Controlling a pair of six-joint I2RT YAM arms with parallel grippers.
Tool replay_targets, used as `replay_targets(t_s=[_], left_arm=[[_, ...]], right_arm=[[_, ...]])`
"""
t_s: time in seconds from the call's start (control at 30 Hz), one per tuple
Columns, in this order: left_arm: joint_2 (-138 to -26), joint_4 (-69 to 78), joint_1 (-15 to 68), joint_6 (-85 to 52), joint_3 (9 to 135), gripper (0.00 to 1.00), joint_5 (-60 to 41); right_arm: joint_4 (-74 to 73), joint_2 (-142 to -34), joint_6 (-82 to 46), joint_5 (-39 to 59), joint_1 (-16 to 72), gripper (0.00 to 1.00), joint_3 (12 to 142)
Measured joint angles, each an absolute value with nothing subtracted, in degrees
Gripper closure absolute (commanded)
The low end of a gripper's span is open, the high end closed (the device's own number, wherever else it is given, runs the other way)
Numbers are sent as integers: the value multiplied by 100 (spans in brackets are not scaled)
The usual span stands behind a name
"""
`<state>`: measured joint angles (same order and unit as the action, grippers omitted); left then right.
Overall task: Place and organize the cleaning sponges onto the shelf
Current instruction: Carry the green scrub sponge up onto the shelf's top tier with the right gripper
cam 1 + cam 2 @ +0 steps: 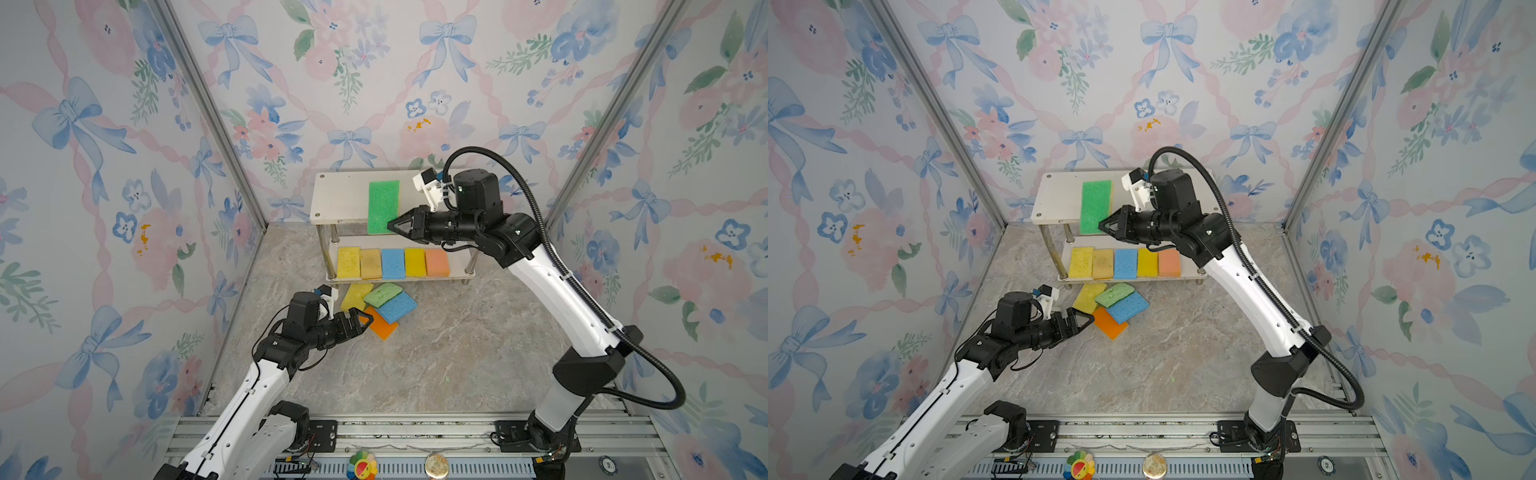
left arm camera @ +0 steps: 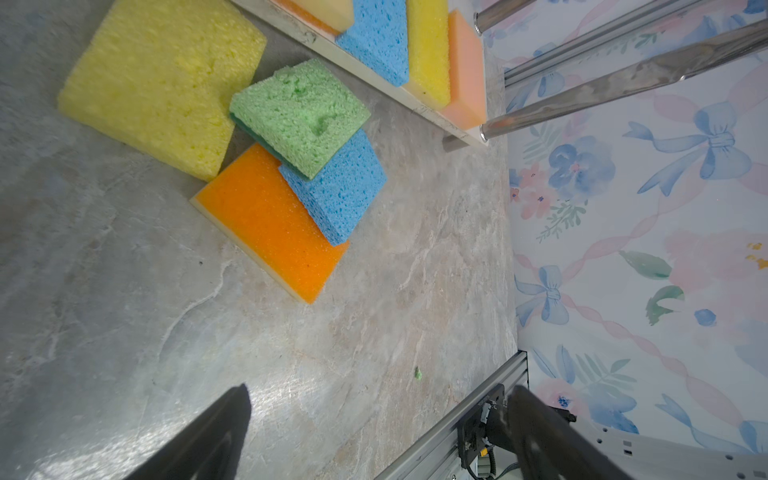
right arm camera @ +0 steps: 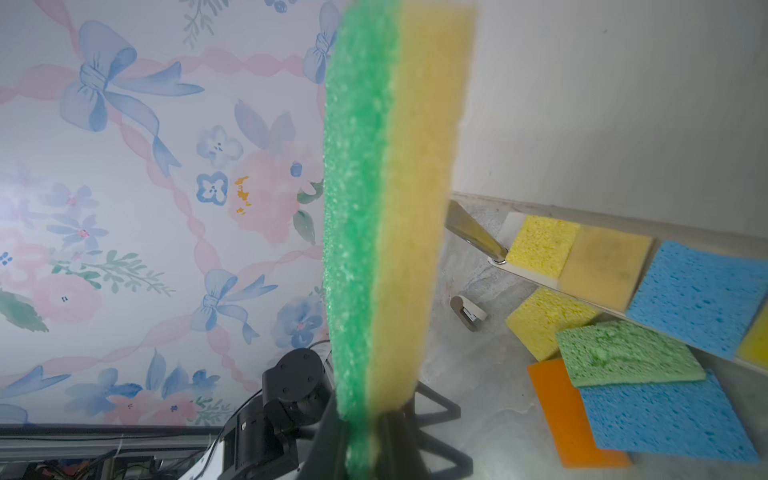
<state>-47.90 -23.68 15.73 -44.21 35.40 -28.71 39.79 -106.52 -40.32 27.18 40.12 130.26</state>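
R gripper [image 1: 392, 226] clamps green sponge [image 1: 383, 206] by near end, over shelf [image 1: 336, 199] top board. L gripper [image 1: 365, 320] wide open by loose pile [image 1: 392, 308]. Risk: end-only grip, sponge may sag, land skewed, overhang front.

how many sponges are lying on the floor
4, piled in front of the shelf: a yellow sponge, a light green sponge on top, a blue sponge and an orange sponge. Another could be hidden underneath.

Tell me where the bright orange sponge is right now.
In both top views the orange sponge lies on the tabletop in front of the shelf, partly under the loose blue sponge, just beyond the open left gripper.
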Motion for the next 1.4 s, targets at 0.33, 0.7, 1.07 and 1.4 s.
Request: replay_targets(t_s=[0.33,0.7,1.07,1.4], left_arm=[[-4259,-2370,1577,-4624,3223,2,-2941],[-4152,-2392,1577,-4829,3428,2,-2985],[-4272,-2462,1494,-4851,5328,14,-2167],[-5107,-2445,1177,-4751,7338,16,-1308]], right_arm=[[3520,-12689,-4925,3179,4005,85,14776],[2613,-12870,-5710,3194,3977,44,14774],[3186,-12523,-5509,2764,3940,37,14422],[3817,-12149,-5181,2506,3894,31,14127]])
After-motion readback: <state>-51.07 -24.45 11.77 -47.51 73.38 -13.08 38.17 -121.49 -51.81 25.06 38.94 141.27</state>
